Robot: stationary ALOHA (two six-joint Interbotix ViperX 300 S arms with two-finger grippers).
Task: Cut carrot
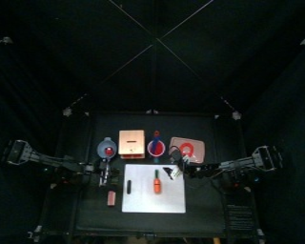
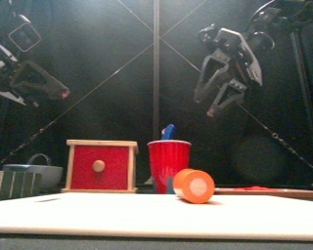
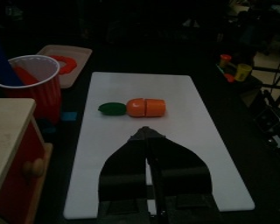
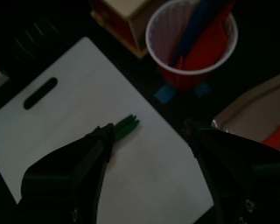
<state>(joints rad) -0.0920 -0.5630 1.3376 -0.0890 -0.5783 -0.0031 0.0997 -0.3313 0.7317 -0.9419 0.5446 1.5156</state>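
The left gripper (image 3: pixel 145 133) is hovering with its fingers (image 3: pixel 133 140) pressed nearly together on nothing, their tips pointing along the white cutting board (image 3: pixel 213 149) toward the carrot (image 3: pixel 147 107). The right gripper (image 4: pixel 150 140) is hanging above the board with its fingers (image 4: pixel 98 144) spread wide, also empty, and only the green leafy tip of the carrot is peeking between them.

The carrot is lying on its side near the middle of the board, green end toward the board's far edge and orange cut face toward the front edge. It is looking like a hard, glossy toy: light, stiff, and round enough to roll or slip under a pinch. Gripping across the thick orange body, fingers square to its length, seems the safest hold.

A thin black handle slot is near the board's left edge. Beyond the board's far edge, a red cup (image 2: pixel 170 166) and a wooden box (image 2: pixel 101 164) are standing on the surface.
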